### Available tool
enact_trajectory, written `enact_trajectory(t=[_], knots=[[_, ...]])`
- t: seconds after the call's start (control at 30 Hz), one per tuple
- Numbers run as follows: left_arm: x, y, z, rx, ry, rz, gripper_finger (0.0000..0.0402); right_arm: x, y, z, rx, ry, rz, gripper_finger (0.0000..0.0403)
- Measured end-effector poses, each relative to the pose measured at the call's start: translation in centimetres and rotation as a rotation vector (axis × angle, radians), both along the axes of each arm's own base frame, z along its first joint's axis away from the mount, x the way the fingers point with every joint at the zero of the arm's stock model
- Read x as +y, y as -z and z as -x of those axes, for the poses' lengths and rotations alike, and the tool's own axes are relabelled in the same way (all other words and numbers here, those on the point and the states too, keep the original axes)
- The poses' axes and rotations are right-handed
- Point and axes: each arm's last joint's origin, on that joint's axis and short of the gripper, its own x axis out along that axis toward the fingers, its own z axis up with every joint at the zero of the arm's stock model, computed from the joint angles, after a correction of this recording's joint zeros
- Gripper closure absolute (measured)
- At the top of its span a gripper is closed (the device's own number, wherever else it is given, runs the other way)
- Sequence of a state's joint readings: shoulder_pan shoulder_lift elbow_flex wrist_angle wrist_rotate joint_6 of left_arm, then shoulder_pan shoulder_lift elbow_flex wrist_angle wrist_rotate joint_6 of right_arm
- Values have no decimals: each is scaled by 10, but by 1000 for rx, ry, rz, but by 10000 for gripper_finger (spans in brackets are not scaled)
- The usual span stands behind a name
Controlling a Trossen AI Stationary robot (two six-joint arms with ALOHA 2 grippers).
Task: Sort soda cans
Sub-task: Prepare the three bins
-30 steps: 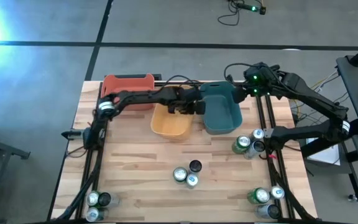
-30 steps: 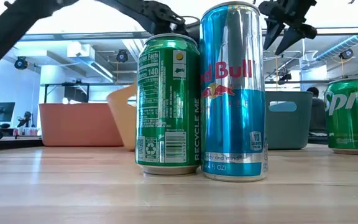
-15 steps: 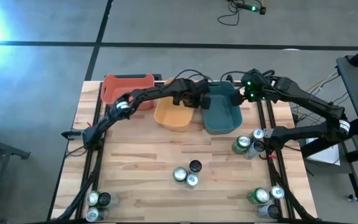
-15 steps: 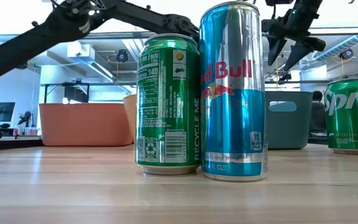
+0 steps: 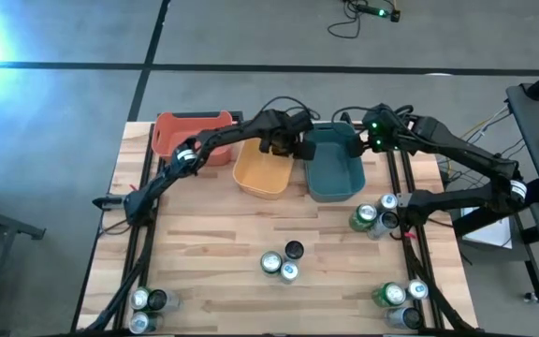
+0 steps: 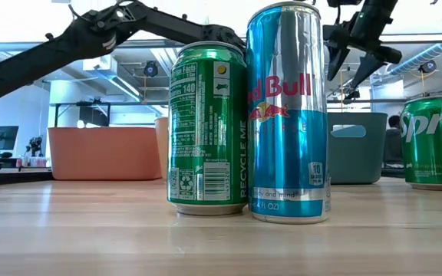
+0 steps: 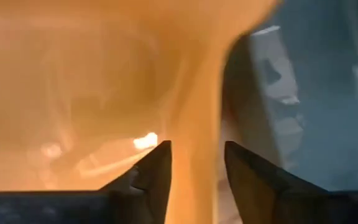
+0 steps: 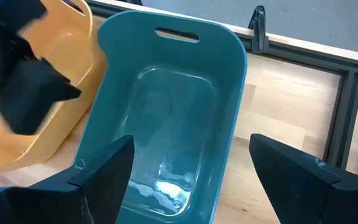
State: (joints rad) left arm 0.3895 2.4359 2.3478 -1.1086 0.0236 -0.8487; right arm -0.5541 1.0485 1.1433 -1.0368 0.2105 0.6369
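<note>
Standing in small clusters, your soda cans (image 5: 280, 265) are spread over the near half of the counter (image 5: 213, 243), none of them in a tub. You have three at the middle, a green one (image 6: 207, 127) touching a pale blue one (image 6: 288, 112) with a black one (image 5: 294, 250) just beside them. Another cluster (image 5: 374, 216) sits by the right arm's base, one more (image 5: 399, 298) at the near right corner, and a last one (image 5: 145, 305) at the near left corner.

At the far edge you have the three tubs in a row: red tub (image 5: 191, 134) on the left, yellow tub (image 5: 263, 173) in the middle, teal tub (image 5: 334, 165) on the right. The yellow tub sits skewed, its corner close against the teal one.

Your left gripper (image 5: 288, 142) reaches across to the far rim of the yellow tub, and its wrist view shows the two fingers (image 7: 156, 174) clamped either side of the tub's wall, so it is grasping the yellow tub. Your right gripper (image 5: 372, 139) hangs above the far right corner of the teal tub with its fingers (image 8: 101, 169) spread wide and nothing between them; the tub's inside, seen from that wrist, holds no can.
</note>
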Motion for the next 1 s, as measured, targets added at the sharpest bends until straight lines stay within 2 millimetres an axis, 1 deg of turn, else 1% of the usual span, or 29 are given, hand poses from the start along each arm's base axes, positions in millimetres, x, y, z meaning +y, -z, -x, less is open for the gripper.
enact_trajectory(t=[0.07, 0.17, 0.27, 0.3, 0.37, 0.43, 0.47, 0.5, 0.6, 0.67, 0.73, 0.8, 0.93, 1.0], knots=[[-4, -20, 10, 20, 80, -37, 241, 1, 3, 0, 8, -5, -5, 89], [-11, -56, 29, 59, 208, -121, 217, 4, 12, -1, 35, -23, -20, 95], [-21, -92, 53, 87, 322, -168, 198, 6, 24, -1, 66, -30, -43, 100], [-24, -105, 64, 101, 338, -185, 192, 7, 28, -1, 75, -28, -50, 101], [-27, -129, 90, 183, 323, -244, 185, 9, 35, -2, 77, -24, -59, 100], [-21, -142, 114, 300, 278, -284, 181, 11, 40, -5, 62, -24, -59, 97], [-15, -144, 121, 313, 254, -303, 181, 12, 42, -7, 55, -25, -60, 97], [-10, -145, 126, 303, 230, -305, 180, 14, 43, -9, 46, -30, -59, 97], [-1, -144, 143, 271, 176, -229, 180, 19, 40, -16, -6, -51, -43, 102], [-1, -141, 158, 328, 160, -206, 180, 24, 35, -20, -30, -69, -39, 105], [2, -130, 167, 392, 171, -198, 180, 29, 27, -24, -59, -97, -26, 108], [6, -113, 173, 430, 189, -181, 180, 33, 19, -27, -78, -121, -11, 108], [7, -85, 183, 434, 217, -179, 180, 41, 6, -31, -117, -124, 26, 103], [8, -69, 185, 424, 231, -163, 180, 44, 1, -33, -142, -115, 29, 101]])
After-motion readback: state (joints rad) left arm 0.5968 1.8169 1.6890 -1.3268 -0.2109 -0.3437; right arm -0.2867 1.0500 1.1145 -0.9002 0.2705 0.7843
